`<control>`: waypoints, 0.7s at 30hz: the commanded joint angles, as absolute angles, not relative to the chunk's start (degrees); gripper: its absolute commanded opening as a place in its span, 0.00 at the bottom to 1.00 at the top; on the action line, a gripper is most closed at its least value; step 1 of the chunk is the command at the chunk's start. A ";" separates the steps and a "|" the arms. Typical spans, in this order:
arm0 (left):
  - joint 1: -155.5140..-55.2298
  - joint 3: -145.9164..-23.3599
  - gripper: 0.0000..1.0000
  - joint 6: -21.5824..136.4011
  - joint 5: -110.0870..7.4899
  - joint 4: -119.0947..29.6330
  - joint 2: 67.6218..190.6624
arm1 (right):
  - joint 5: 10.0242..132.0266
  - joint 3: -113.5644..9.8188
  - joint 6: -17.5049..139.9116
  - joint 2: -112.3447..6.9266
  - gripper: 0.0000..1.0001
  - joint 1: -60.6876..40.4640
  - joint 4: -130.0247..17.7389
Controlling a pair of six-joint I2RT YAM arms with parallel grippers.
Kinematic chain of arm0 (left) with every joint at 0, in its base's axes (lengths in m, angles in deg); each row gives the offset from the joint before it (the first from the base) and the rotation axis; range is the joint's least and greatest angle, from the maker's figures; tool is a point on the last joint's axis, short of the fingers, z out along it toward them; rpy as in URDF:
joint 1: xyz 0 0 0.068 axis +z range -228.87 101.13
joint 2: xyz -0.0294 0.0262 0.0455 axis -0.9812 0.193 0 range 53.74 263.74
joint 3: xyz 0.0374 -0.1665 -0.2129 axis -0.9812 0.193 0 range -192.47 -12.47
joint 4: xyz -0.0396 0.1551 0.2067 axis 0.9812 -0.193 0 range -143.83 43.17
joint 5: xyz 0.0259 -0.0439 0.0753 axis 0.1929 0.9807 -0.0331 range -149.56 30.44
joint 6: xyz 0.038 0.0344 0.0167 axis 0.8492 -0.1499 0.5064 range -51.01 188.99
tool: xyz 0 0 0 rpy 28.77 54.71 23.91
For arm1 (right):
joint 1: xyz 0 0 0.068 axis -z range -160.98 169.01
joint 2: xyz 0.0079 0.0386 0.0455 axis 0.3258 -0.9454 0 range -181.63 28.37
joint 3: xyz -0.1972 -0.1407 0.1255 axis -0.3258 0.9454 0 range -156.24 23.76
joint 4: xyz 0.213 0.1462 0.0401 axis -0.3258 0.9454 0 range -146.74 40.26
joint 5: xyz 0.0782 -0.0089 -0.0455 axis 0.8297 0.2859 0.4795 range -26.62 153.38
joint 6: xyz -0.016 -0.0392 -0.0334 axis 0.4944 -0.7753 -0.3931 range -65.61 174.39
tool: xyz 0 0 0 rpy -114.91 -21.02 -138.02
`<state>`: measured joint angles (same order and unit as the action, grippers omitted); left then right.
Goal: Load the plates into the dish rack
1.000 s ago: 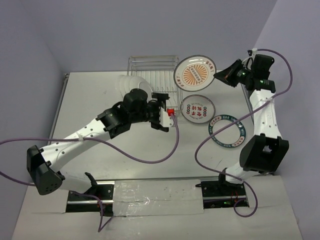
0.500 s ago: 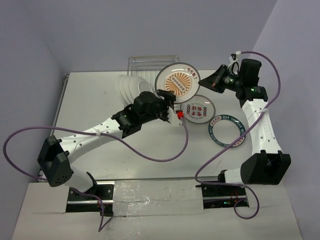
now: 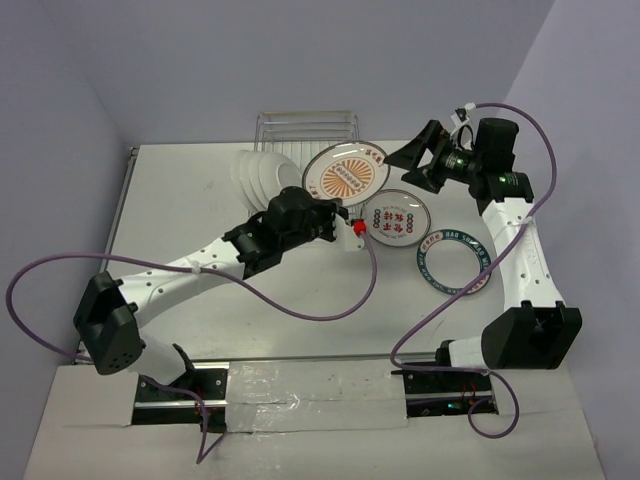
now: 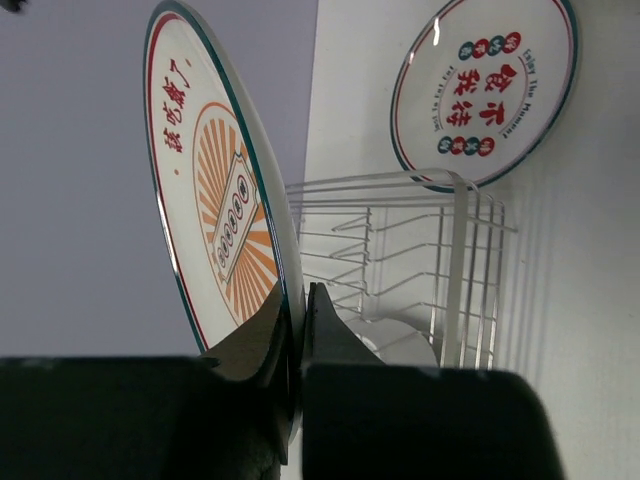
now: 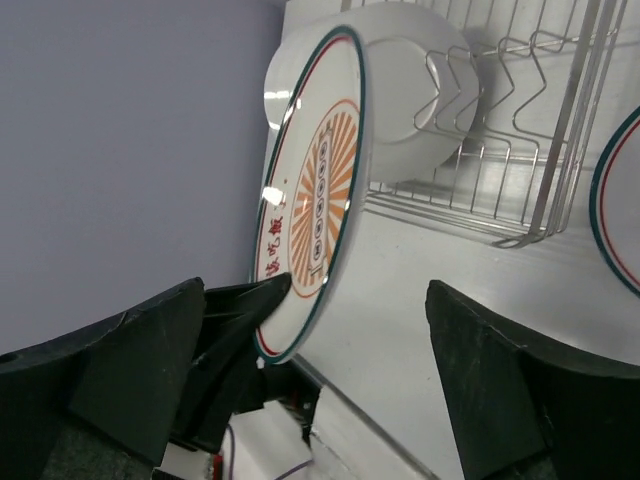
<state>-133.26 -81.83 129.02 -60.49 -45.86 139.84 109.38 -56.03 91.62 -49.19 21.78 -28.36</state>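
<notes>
A plate [image 3: 345, 177] with an orange sunburst centre hangs tilted in front of the dish rack [image 3: 305, 130]. My left gripper [image 3: 335, 208] is shut on its lower rim; in the left wrist view the plate [image 4: 215, 200] stands on edge, pinched between the closed jaws of my left gripper [image 4: 300, 300]. My right gripper [image 3: 408, 160] stands open just right of the plate. In the right wrist view its fingers are spread wide on either side of the plate [image 5: 315, 200] without touching it. Several plates [image 3: 262, 170] stand in the rack's left end, white undersides showing.
Two more plates lie flat on the table: one with red lettering [image 3: 396, 215] beside the left gripper, and a teal-ringed one [image 3: 455, 261] by the right arm. The rack's [image 4: 400, 260] right slots are bare wire. Purple cables loop over the table.
The right gripper carried the sunburst plate leftward to the left gripper. The left gripper shut on its rim, then the right gripper opened and let go.
</notes>
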 commanded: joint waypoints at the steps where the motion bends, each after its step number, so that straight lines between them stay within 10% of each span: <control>1: -133.54 -82.78 0.00 123.41 -61.23 -46.03 132.58 | 111.20 -60.08 88.24 -47.30 0.99 22.79 -27.56; 12: -117.48 -112.11 0.00 64.48 -42.54 -67.84 139.58 | 108.39 -63.52 76.47 -48.27 1.00 31.93 -27.56; 21: -104.72 -108.54 0.00 28.49 -29.34 -56.26 144.52 | 104.61 -61.76 71.01 -50.11 1.00 32.64 -26.24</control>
